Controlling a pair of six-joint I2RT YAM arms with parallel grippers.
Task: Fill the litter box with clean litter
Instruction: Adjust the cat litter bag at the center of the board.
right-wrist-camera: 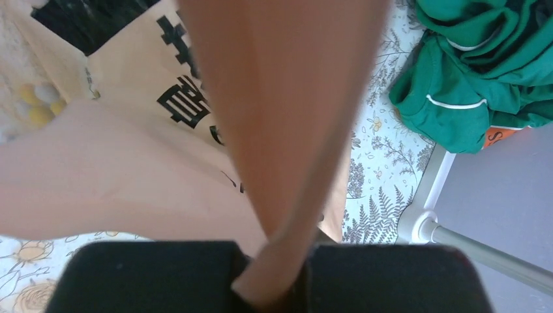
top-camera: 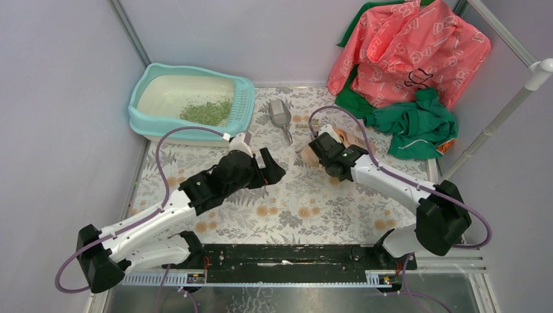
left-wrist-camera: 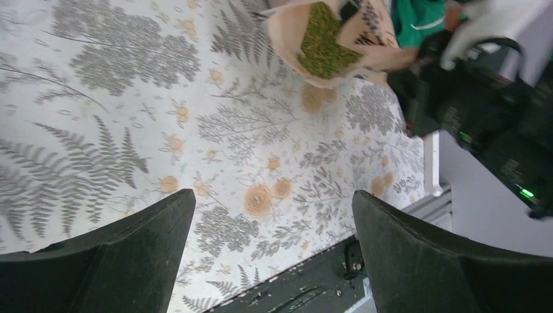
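Right gripper (right-wrist-camera: 274,287) clamps the bag (right-wrist-camera: 130,189) edge; the litter box (top-camera: 145,124) lies crosswise, slotted end pointing right

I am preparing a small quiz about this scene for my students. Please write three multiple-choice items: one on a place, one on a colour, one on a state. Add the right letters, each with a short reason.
1. Where does the grey scoop lie?
A inside the litter box
B on the flowered table cover, beside the litter box
C on the floor

2. What colour is the litter box's outer tray?
A turquoise
B red
C black

3. How is the right tool?
A wide open and empty
B shut on a fold of the peach bag
C out of view

Answers:
1 B: the top view shows it on the cover, apart from the box.
2 A: its rim is turquoise.
3 B: the right wrist view shows the fold pinched in it.
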